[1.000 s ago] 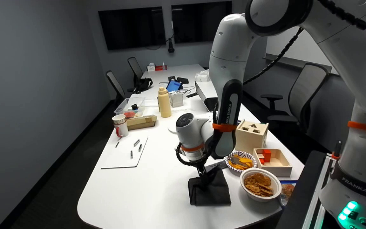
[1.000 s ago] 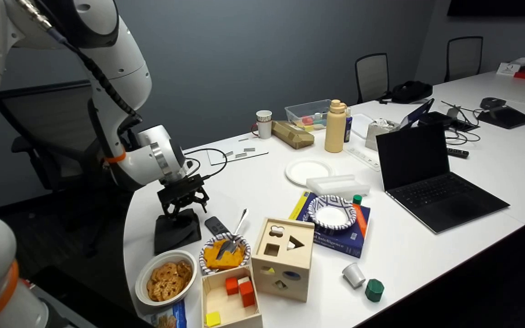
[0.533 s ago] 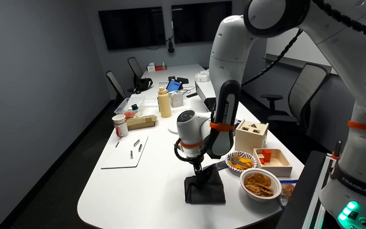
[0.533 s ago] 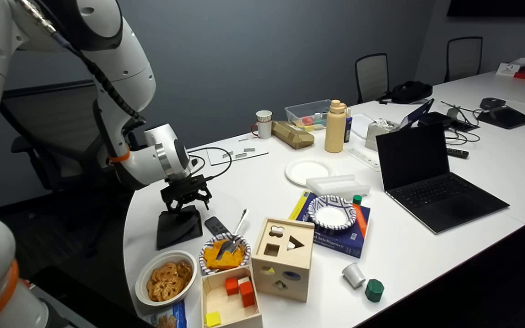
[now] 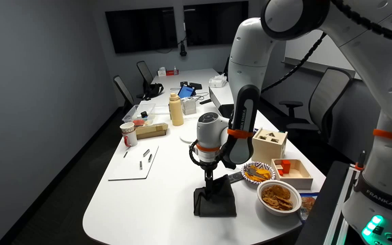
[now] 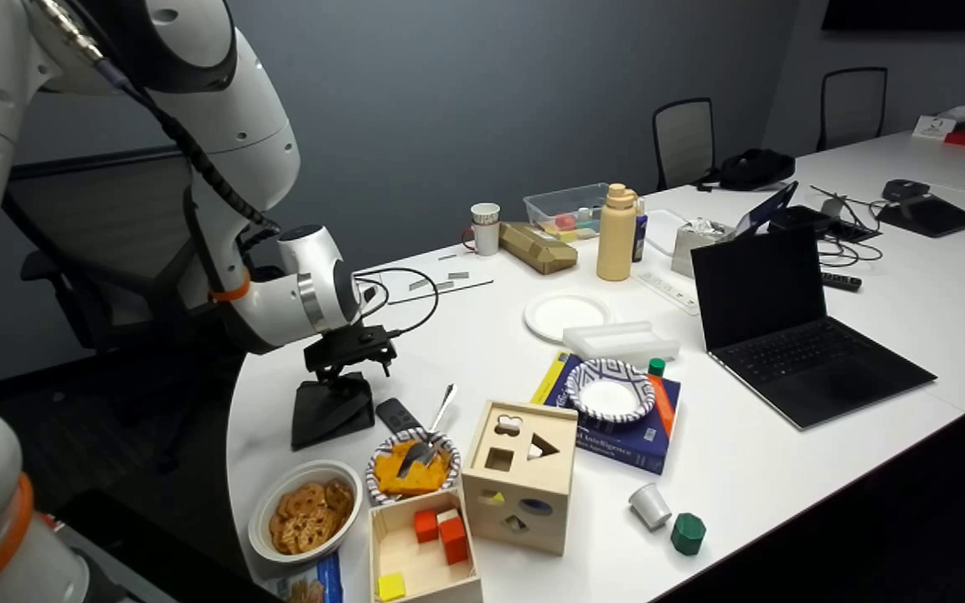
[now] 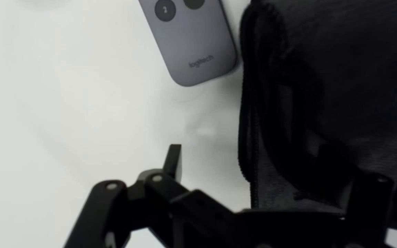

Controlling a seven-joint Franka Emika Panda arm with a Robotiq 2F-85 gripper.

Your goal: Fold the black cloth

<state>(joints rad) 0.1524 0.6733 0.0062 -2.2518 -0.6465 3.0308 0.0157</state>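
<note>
The black cloth [image 5: 218, 204] lies folded, with a loose upper layer, near the table's front end, seen in both exterior views. In the wrist view the cloth [image 7: 367, 86] fills the right side, its stitched edges overlapping in layers. My gripper [image 7: 250, 151] stands wide open across that edge. Its left finger [image 7: 173, 162] is over bare white table; the right finger is dark against the fabric and hard to make out. From outside, the gripper [image 6: 357, 373] points down at the cloth's far part, apparently in contact, with nothing pinched.
A grey remote [image 7: 198, 44] lies close beside the cloth. Nearby stand a bowl of orange pieces with a fork [image 6: 414, 465], a bowl of brown snacks [image 5: 279, 197], an open wooden tray [image 5: 293, 173] and a wooden shape box [image 6: 520, 477]. The table's rounded edge is close.
The cloth has slid across the table together with my gripper, leftward in an exterior view and away from the snack bowl. My wrist has turned more upright. The jaws have stayed open.
</note>
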